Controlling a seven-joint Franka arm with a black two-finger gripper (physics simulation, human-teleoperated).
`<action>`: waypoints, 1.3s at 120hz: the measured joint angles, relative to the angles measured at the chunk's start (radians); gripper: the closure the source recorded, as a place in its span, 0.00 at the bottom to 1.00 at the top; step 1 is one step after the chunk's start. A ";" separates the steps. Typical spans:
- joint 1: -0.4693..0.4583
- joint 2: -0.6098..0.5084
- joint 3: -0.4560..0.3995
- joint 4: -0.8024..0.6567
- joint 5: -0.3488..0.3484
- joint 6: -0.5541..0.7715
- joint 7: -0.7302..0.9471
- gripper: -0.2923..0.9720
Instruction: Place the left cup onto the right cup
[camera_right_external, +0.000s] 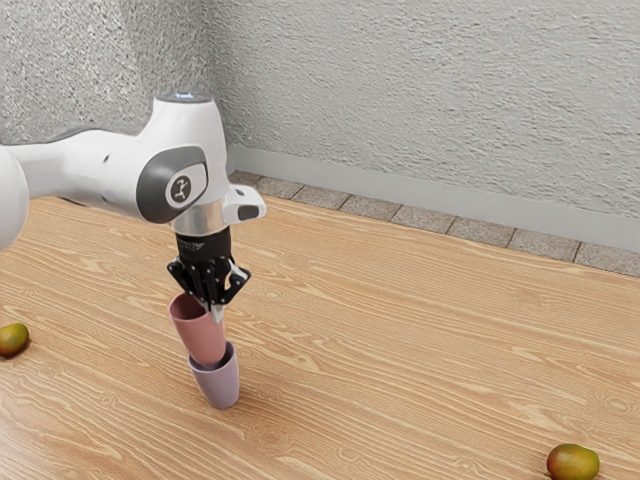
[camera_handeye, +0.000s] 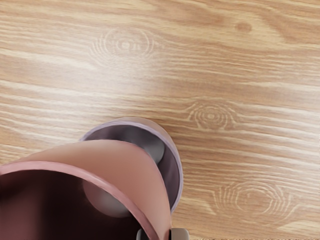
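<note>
The pincer (camera_right_external: 212, 303) gripped the rim of the one pink cup (camera_right_external: 203, 335), which tilted with its base sunk in the mouth of the one lilac cup (camera_right_external: 222, 380) on the tabletop (camera_right_external: 420, 330). Two fruits lay well apart: the left fruit (camera_right_external: 12, 339) and the right fruit (camera_right_external: 572, 462) by the exterior view's edges.

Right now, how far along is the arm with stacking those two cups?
Done: the tapered pink cup sits with its base inside the tapered lavender cup, leaning. In hand: the black gripper pinches the pink cup's rim. Left: letting go and backing away, probably after straightening it.
</note>
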 joint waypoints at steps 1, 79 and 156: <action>0.000 0.000 0.000 -0.001 -0.001 0.000 0.000 0.85; 0.010 -0.006 -0.025 0.029 -0.016 -0.040 -0.005 0.45; -0.925 0.184 0.904 0.320 0.248 -0.212 -0.001 0.25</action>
